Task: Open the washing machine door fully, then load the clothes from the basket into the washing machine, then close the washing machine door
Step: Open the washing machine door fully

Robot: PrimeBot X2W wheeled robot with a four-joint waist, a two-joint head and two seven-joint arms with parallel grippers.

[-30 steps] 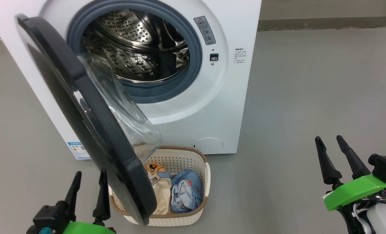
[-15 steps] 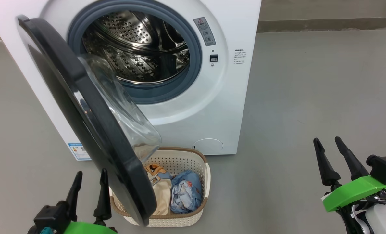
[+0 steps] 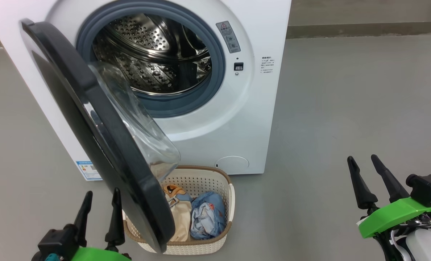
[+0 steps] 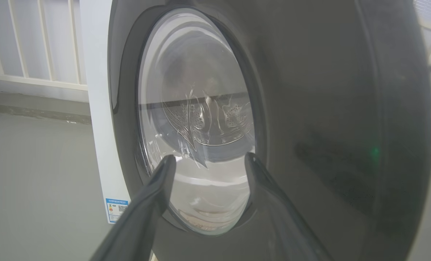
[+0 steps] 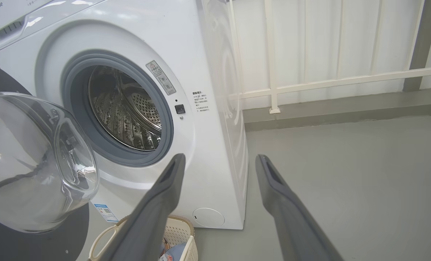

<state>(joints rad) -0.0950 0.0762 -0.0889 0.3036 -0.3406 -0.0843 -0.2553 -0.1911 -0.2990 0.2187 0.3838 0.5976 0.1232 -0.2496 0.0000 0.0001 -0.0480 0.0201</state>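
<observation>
Head view: the washing machine door (image 3: 110, 156) hangs part-open at nine o'clock of the washing machine (image 3: 258, 108), overhanging the basket (image 3: 201, 179) at six, where the clothes (image 3: 201, 214) lie unloaded. It likely needs swinging wider first. The left tool (image 3: 102, 193) at seven and the right tool (image 3: 362, 158) at four are spread wide, empty. Since a second ago, only the camera and the right tool have shifted slightly.

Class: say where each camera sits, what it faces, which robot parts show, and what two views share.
Head view: on the head, facing forward-down at washing machine, open door, basket; left gripper, right gripper show.
Left wrist view: on that wrist, facing the door's outer face; own fingers show.
Right wrist view: on that wrist, facing the drum; own fingers show.
Shared: head and right wrist views show drum, basket.
</observation>
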